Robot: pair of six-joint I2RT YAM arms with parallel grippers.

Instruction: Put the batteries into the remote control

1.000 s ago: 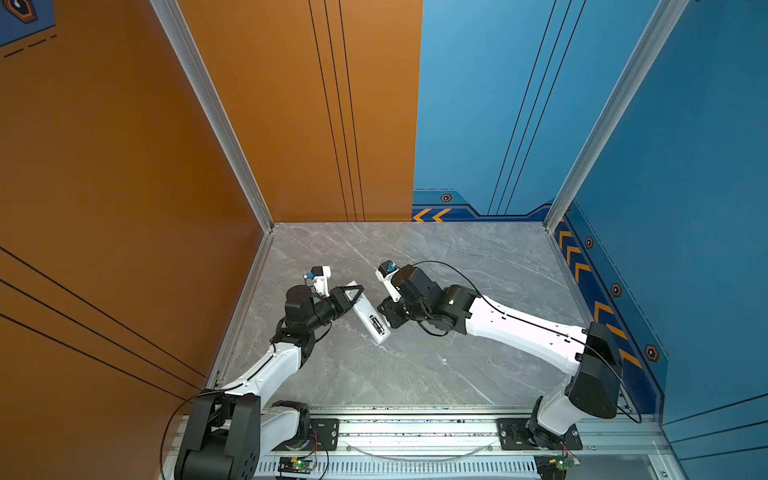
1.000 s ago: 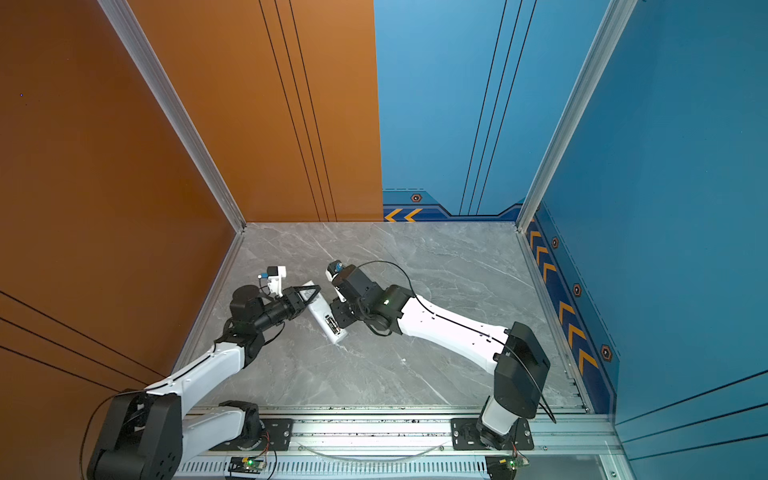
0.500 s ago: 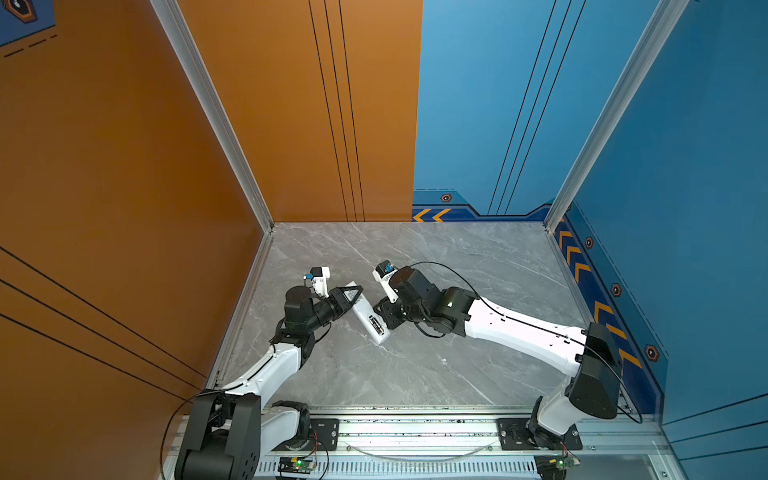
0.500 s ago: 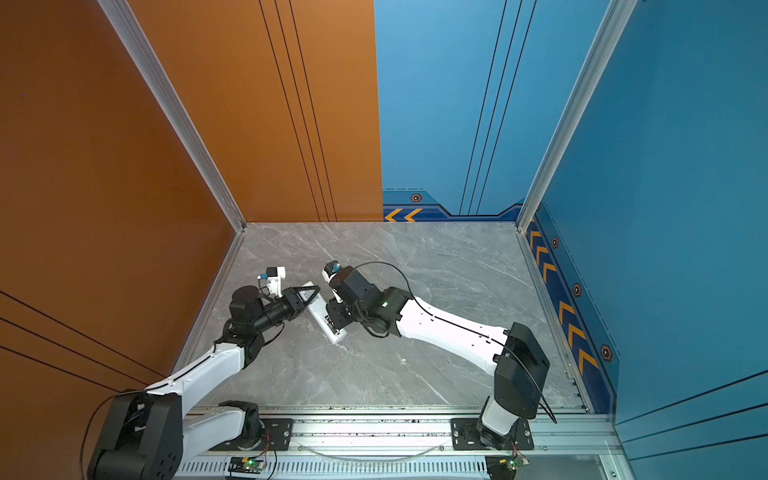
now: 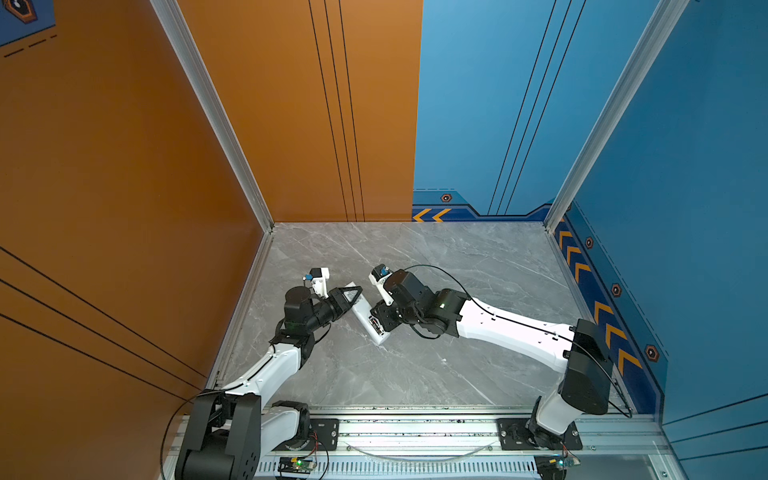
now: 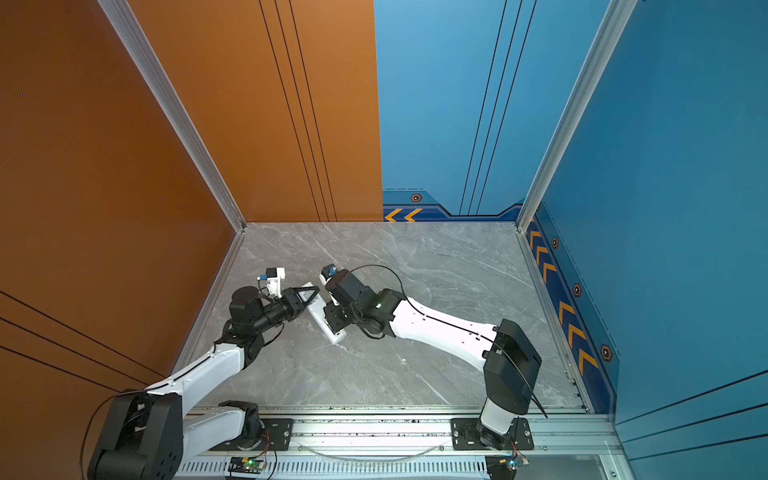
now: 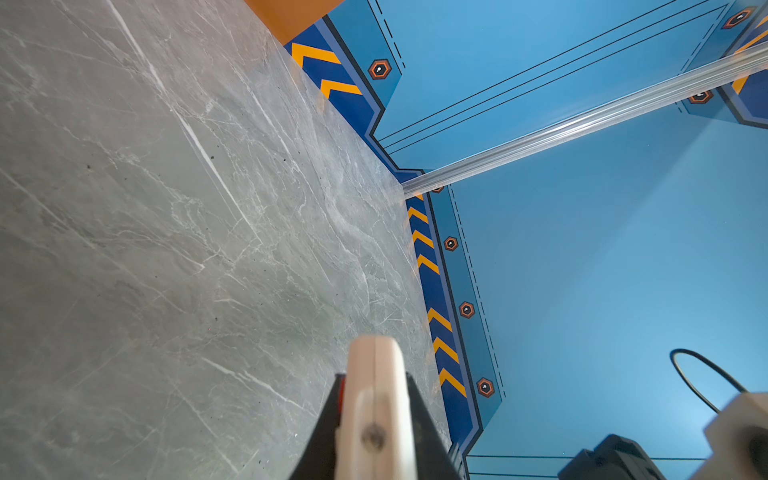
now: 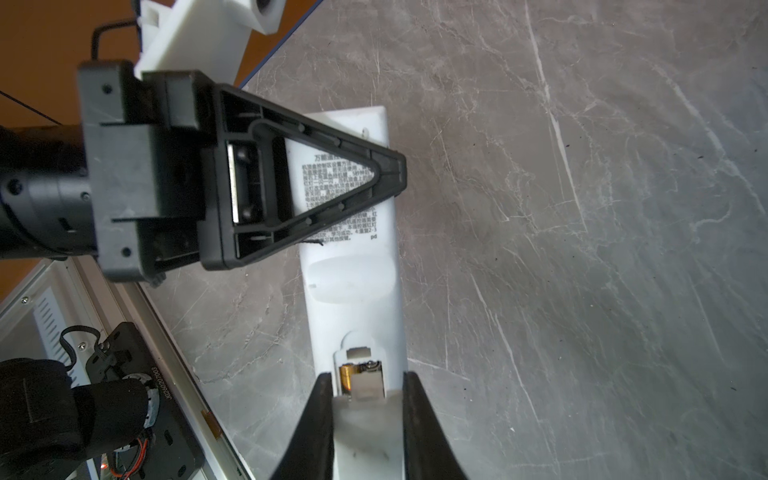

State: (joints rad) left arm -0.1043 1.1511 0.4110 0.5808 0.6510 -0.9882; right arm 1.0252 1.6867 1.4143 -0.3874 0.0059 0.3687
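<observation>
Compared with a second ago, the right gripper (image 5: 380, 322) has edged a little toward 9 o'clock and now sits over the near end of the remote control (image 5: 370, 318), where before it stood just beside that end. The left gripper (image 5: 357, 292) has barely moved, and the remote has shifted only slightly.

The remote is held back-up above the grey worktop (image 5: 478, 270), toward 9 o'clock of its middle. Its length runs from 11 o'clock to 5 o'clock in both top views. The left arm reaches in from 7 o'clock. Its fingers (image 7: 419, 415) are closed on the remote's far end, which shows edge-on between them in the left wrist view. The right arm comes from 4 o'clock. Its fingers (image 8: 316, 415) hold the white battery cover at the battery compartment (image 8: 361, 355).

The compartment is uncovered, and one battery (image 8: 347, 376) with a gold end lies inside it. I cannot tell whether a second one is there.

In the right wrist view the left gripper's black triangular frame covers part of the printed label (image 8: 357, 224). In both top views the compartment end shows past the right gripper. A black cable (image 5: 436, 270) loops above the right forearm. An aluminium rail (image 5: 415, 432) at 6 o'clock carries both arm bases.
</observation>
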